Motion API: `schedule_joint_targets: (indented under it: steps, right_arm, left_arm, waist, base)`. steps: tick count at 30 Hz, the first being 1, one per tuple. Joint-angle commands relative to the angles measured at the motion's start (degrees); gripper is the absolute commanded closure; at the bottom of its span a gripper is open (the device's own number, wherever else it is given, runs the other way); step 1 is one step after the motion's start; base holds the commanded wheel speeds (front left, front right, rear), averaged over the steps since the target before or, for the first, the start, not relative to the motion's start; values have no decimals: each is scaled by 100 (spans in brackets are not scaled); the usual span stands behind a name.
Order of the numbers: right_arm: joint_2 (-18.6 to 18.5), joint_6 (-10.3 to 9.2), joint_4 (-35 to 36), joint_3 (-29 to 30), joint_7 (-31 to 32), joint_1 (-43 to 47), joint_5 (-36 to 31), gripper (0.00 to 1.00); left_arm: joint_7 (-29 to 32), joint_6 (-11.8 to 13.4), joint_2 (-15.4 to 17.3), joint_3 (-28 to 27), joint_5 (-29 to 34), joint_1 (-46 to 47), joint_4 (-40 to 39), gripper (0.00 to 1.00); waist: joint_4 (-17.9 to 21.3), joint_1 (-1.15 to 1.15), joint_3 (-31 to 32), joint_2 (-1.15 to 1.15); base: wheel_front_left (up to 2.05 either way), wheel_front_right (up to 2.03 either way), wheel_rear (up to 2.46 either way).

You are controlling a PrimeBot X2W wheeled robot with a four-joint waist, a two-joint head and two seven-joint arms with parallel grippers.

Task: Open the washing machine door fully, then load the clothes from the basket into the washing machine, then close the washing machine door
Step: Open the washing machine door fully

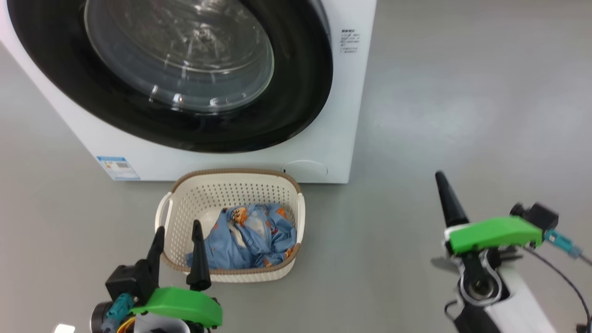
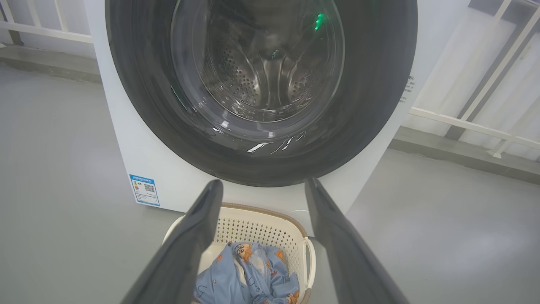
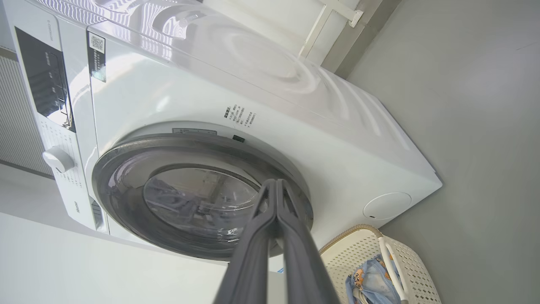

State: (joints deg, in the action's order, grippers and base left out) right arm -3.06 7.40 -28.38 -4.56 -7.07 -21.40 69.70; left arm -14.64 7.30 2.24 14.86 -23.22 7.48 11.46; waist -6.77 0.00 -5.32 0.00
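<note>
The glossy black round door [image 1: 296, 92] of the white front-loading washing machine [image 1: 342, 115] is shut at the far side, so no step of the task is done yet. The cream perforated plastic basket [image 1: 236, 172] stands on the grey floor [image 1: 439, 115] just in front of the machine, below the door. The light blue printed fabric garment [image 1: 252, 236] lies crumpled inside it.

The left claw [image 1: 178, 226] hangs released and empty at the basket's near left. The right claw [image 1: 440, 178] is clenched on nothing at the near right, well apart from the machine.

Likely risks:
- Clenched fingertips may skid off the glossy rim, as no handle is plainly visible.
- I cannot tell the hinge side, so a pull at the wrong edge would achieve nothing.
- An arm reaching low could knock the basket, which sits so close to the machine.
- A half-open door might snag the garment.
</note>
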Motion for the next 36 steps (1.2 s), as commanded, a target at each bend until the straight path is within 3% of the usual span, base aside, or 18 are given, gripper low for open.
schedule_joint_targets:
  steps: [1, 8, 27, 36]
  right_arm:
    - [11, 9, 128, -4, 187, -337, 210, 100]
    - [-97, 9, -175, 341, 732, -916, 464, 100]
    - [-535, 9, -1088, 717, 1947, -3128, 162, 100]
    - [-553, 9, -1558, 875, 2314, -4189, 86, 100]
  left_arm:
    - [-36, 31, 64, -121, -62, 258, -188, 0]
    - [-36, 55, 64, 1, -192, 391, -231, 0]
    - [-36, 87, 64, 419, -447, 801, -433, 0]
    - [-36, 112, 64, 646, -614, 1001, -509, 0]
  waist:
    - [-139, 0, -202, 0]
    - [-334, 0, -481, 0]
    - [-850, 0, -1320, 0]
    - [-1086, 0, -1676, 0]
  base:
    - [0, 0, 0]
    - [0, 0, 0]
    - [0, 0, 0]
    - [0, 0, 0]
